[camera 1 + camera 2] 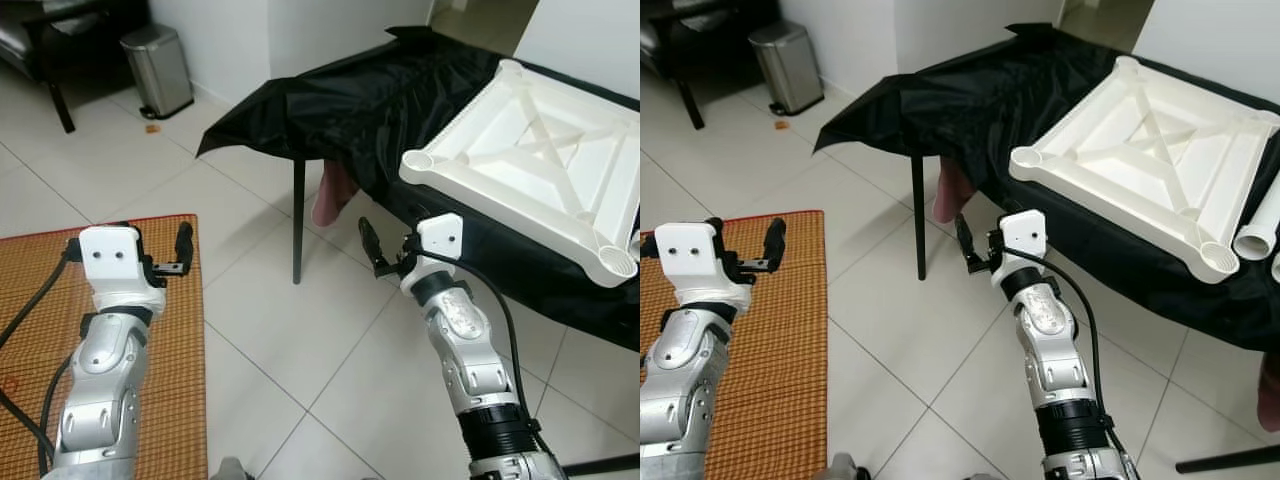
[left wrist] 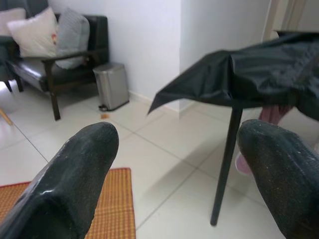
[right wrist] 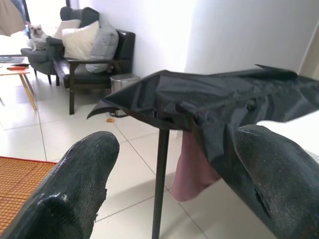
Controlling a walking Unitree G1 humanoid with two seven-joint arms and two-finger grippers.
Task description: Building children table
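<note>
1. Floor (image 1: 300, 330) first: pale tiles, with an orange mat (image 1: 170, 330) on the robot's left side under the left arm.
2. Tabletop (image 1: 360, 110) is draped in a black cloth, one thin dark leg (image 1: 298, 220) showing under its near corner. A sofa (image 2: 55, 55) and a bin (image 1: 158, 68) sit further back by the wall.
3. Kids' table top (image 1: 540, 150), white plastic, lies upside down on the cloth, ribs up, round leg sockets at the corners. White tube (image 1: 1262, 225), likely a leg, lies just beside its far right edge.
4. Right tool (image 1: 385, 250) hangs in front of the tabletop edge, fingers apart, holding nothing. The nearest socket corner sits up and to the right of it, near but not touching.
5. Left tool (image 1: 172, 252) is over the mat, also spread and empty, well apart from the white piece. So I'd say the right arm is the nearer one for whatever grab comes next.
</note>
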